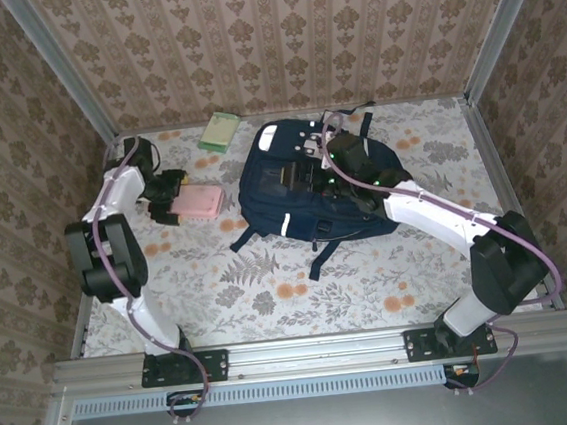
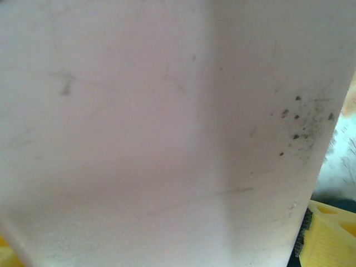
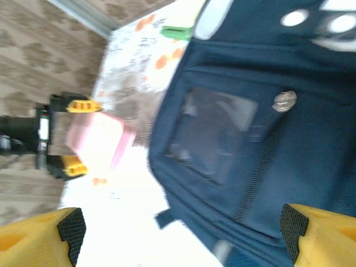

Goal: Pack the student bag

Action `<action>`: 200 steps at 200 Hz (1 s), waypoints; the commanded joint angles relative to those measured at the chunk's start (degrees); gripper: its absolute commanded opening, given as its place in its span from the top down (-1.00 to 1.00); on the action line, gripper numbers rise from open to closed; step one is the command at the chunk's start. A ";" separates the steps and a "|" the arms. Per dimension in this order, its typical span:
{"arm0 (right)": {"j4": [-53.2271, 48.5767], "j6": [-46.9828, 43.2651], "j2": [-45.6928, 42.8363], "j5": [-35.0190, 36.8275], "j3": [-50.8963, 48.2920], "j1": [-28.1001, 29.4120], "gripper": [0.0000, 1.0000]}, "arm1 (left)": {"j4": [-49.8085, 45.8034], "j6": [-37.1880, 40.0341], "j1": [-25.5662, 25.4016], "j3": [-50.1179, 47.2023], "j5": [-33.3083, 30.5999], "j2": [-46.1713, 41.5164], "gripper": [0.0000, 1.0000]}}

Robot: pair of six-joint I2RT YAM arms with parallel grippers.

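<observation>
The student bag (image 1: 266,189), navy blue with grey patches, lies flat at the middle of the table. In the right wrist view its front pocket (image 3: 233,139) is close below. My right gripper (image 1: 344,166) hangs over the bag, open, with nothing between its yellow fingers (image 3: 311,239). A pink book (image 1: 205,201) lies left of the bag. My left gripper (image 1: 169,200) is at the book's left end, its jaws spread wide on either side of it. The book's pale cover (image 2: 167,139) sits right up against the left wrist camera. From the right wrist, the pink book (image 3: 94,139) shows between the left fingers (image 3: 79,104).
A green book (image 1: 219,131) lies at the back edge, near the wall. The bag's dark straps (image 1: 320,257) trail toward the near side. Wallpapered walls and metal rails (image 1: 503,191) close the table in. Bare floral cloth (image 1: 272,304) stretches along the front.
</observation>
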 commanded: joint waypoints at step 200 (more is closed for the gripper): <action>28.75 26.02 28.04 -15.77 15.95 10.85 0.35 | 4.68 -3.24 -7.95 -9.00 5.29 -20.20 -0.83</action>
